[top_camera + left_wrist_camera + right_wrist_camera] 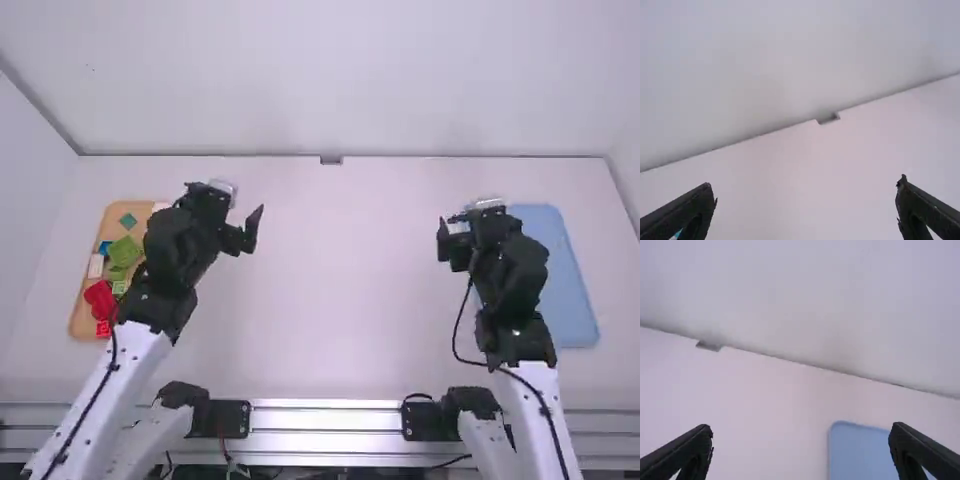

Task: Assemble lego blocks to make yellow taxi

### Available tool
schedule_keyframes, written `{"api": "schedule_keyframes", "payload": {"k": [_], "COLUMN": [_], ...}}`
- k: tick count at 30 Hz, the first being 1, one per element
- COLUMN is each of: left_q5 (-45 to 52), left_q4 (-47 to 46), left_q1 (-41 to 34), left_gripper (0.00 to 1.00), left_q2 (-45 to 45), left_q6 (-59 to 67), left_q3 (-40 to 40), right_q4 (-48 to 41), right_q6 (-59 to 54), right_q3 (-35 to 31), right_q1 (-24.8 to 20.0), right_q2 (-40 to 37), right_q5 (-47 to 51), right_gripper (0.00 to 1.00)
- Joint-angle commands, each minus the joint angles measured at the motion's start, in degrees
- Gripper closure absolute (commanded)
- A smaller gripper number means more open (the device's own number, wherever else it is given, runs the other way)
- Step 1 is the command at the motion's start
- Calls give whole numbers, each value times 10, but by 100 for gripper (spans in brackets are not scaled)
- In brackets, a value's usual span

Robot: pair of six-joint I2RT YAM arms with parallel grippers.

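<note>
Both empty and spread wide, left gripper (805, 184) and right gripper (800, 428), presumably for grasping; at nine o'clock, see lego blocks (124, 250) on wooden tray (83, 323), probably grouped for left-arm reach.

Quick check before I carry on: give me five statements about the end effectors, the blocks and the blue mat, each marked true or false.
1. The tan tray on the table's left side holds lego blocks. True.
2. The left end effector is closed on a block. False: it is open, with nothing between its fingers.
3. The right end effector is open and empty. True.
4. The blue mat lies midway between the two arms. False: it lies at the table's right side, partly hidden by the right arm.
5. The red pieces are on the blue mat. False: they are on the tan tray.
</note>
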Motion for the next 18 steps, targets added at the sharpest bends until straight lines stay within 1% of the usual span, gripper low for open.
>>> {"api": "schedule_keyframes", "payload": {"k": [1, 3, 7, 8, 12, 18], "left_q5": [-32, -45, -51, -51, -51, -51], "left_q4": [-4, -4, -4, -4, -4, -4], "left_q1": [22, 35, 78, 80, 80, 80], "left_gripper": [9, 11, 19, 19, 27, 40], "left_q2": [-19, -32, -75, -78, -123, -195], "left_q6": [-30, -43, -66, -66, -66, -66], "left_q3": [-27, -40, -83, -85, -131, -203], "right_q4": [11, 22, 22, 22, 22, 22], "right_q6": [30, 43, 88, 91, 134, 134], "right_q3": [-26, -40, -84, -87, -135, -210], "right_q1": [-1, -1, -1, -1, -1, -1], "right_q2": [-16, -29, -74, -77, -124, -199], "right_q5": [19, 19, 19, 19, 19, 19], "right_gripper": [10, 12, 20, 21, 29, 42]}}
